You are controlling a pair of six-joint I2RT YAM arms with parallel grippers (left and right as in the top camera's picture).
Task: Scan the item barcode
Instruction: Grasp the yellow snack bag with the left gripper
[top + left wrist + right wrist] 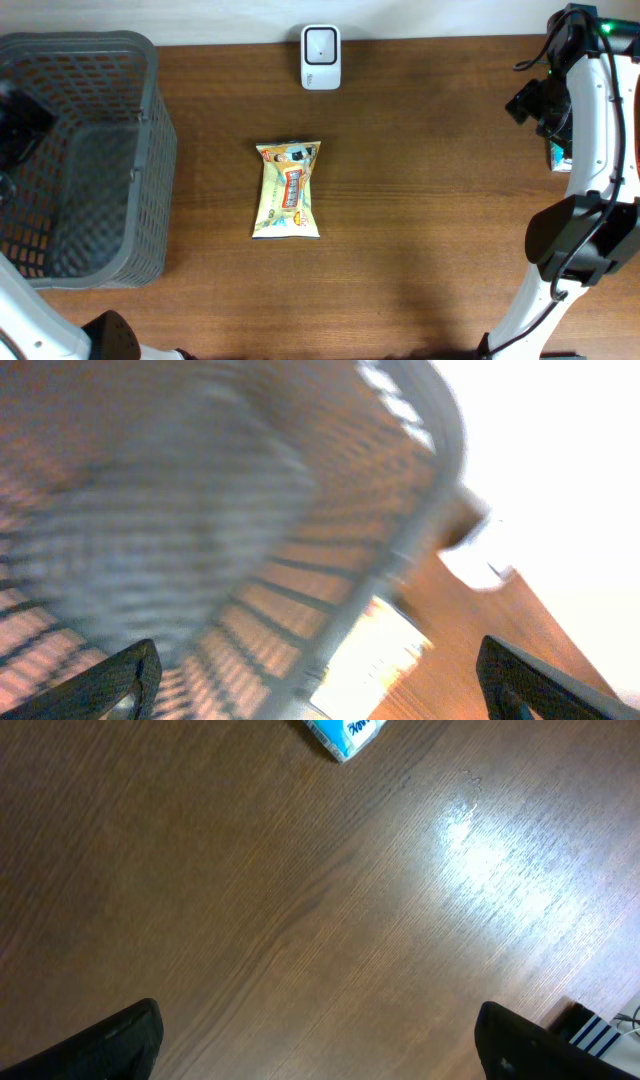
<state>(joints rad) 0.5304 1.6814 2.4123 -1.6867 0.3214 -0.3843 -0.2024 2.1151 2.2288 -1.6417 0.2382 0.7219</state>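
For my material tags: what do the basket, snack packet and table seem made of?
Basket: probably moulded grey plastic, matte; even grid walls, solid rim. Snack packet: likely thin printed plastic film, slightly glossy, with crimped ends. Table: wood or wood-look laminate; brown grain lines, and glare suggests a smooth finish.

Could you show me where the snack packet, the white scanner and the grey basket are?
snack packet [288,190]: overhead view, middle of wrapper.
white scanner [321,57]: overhead view, top face.
grey basket [160,160]: overhead view, right wall.
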